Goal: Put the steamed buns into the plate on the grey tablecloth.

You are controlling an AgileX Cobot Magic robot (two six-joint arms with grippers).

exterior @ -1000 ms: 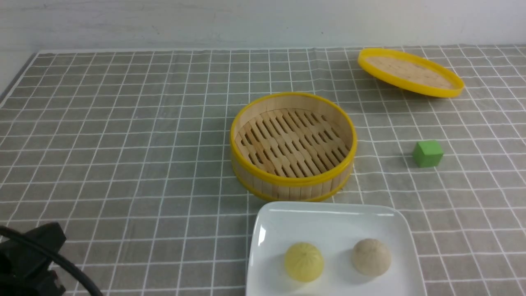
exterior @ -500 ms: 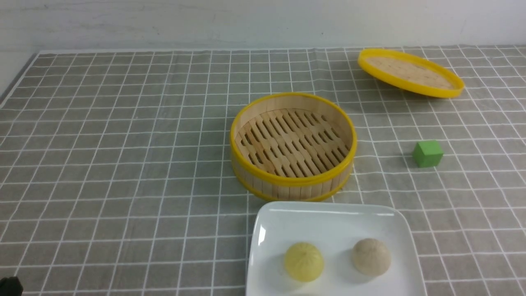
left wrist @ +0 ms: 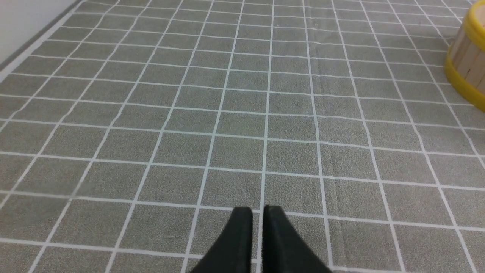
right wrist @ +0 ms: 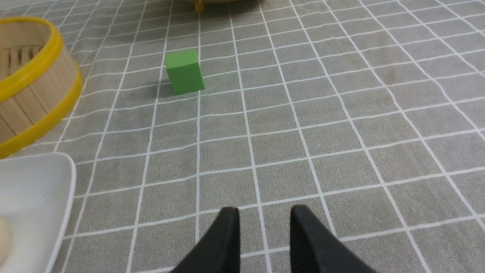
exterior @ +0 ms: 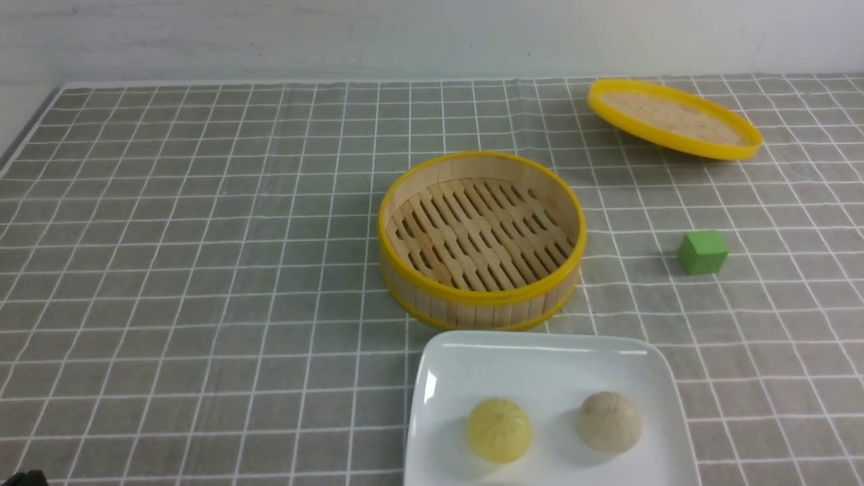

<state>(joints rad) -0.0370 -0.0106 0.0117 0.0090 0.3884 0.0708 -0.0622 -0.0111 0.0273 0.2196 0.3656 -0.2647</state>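
plate (exterior: pixel 540 364): on grey tablecloth (exterior: pixel 202 236), holds yellow bun (exterior: pixel 499 430) and beige bun (exterior: pixel 610 421), apart | steamer basket (exterior: pixel 480 297): just behind plate | left pincer (left wrist: pixel 257 216): clenched, holding nothing | right pincer (right wrist: pixel 264 220): released, over cloth; green cube (right wrist: pixel 184 72) ahead

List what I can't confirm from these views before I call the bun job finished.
- Plate: near edge cut off by the front view's bottom, so a third bun there can't be ruled out; only the yellow bun and beige bun show.
- Steamer basket: its near wall hides the floor strip behind it.
- Left claw, right claw: only tips show; arms out of frame.
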